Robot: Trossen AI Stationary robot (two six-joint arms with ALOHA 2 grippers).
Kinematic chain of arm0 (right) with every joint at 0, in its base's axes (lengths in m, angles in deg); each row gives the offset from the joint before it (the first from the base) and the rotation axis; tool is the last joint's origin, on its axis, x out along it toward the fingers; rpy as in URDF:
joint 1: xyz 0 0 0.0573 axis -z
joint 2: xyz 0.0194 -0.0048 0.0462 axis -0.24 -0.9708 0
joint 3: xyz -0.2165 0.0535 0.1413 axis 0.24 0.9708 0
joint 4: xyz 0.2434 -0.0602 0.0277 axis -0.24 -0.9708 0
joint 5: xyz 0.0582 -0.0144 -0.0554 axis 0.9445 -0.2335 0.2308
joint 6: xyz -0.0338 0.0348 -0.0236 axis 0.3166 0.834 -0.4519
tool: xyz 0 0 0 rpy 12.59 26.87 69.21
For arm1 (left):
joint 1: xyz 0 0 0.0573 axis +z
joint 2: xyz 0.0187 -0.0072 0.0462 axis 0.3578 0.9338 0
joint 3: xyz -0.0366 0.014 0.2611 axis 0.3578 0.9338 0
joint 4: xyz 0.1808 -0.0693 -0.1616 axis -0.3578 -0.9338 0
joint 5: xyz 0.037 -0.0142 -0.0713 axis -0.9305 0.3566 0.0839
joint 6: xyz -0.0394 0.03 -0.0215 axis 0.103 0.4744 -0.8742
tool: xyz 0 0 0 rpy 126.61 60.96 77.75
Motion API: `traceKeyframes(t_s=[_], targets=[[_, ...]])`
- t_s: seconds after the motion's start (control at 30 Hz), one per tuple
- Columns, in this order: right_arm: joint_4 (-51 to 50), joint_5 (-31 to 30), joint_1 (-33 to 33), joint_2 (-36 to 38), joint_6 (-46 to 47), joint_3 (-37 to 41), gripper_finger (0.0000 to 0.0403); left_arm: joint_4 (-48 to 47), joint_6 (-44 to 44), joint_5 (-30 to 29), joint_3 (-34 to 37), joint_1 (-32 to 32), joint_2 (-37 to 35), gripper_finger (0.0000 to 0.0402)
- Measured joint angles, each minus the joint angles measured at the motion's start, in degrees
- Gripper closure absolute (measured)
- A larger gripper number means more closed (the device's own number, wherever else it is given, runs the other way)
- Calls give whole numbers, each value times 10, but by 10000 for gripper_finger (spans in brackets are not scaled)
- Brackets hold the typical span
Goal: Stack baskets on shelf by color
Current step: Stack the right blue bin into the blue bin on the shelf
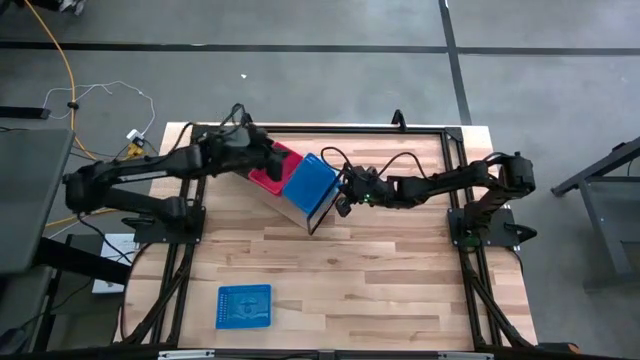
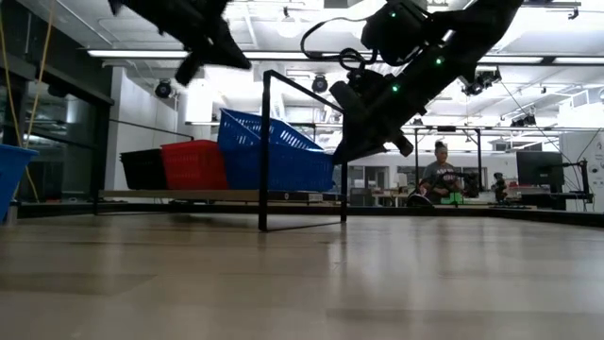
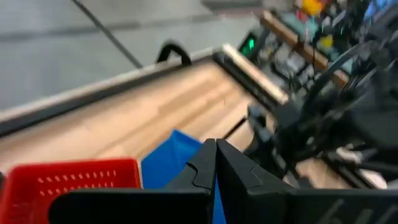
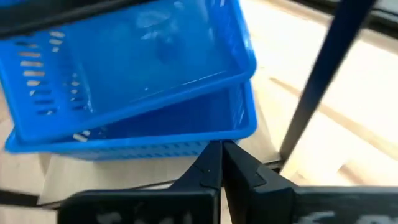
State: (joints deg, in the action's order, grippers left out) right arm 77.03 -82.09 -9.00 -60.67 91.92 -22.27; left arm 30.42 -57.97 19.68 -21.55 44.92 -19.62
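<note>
The light-wood shelf [image 1: 300, 212] lies aslant at the table's middle, with its black frame [image 2: 302, 151] at one end. On it stand a black basket [image 2: 143, 168], a red basket [image 2: 193, 164] and two nested blue baskets [image 1: 308, 183]. The upper blue basket [image 4: 130, 56] sits tilted in the lower one [image 4: 186, 127]. My right gripper [image 4: 221, 155] is shut, right beside the lower blue basket's end wall. My left gripper [image 3: 215, 158] is shut and hovers above the red basket [image 3: 68, 177]. One more blue basket [image 1: 244, 305] rests flat on the table near its near edge. My right gripper's shut fingertips [image 4: 211, 163] point at the lower blue basket's end wall [image 4: 205, 142] from the table's right side, slanting down. I cannot tell whether they touch it.
Thin black bars of the shelf's frame [image 4: 317, 81] stand close to my right gripper. Bare wood tabletop [image 1: 400, 290] stretches between the shelf and the near edge. Beyond the table's far edge a person [image 2: 440, 175] sits in the room.
</note>
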Motion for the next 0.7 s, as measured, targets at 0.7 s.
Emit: traceKeyframes(t_s=[0.7], targets=[[1, -16, 25, 0, 2, 1, 403, -2, -13, 116, 0, 75, 147, 402]])
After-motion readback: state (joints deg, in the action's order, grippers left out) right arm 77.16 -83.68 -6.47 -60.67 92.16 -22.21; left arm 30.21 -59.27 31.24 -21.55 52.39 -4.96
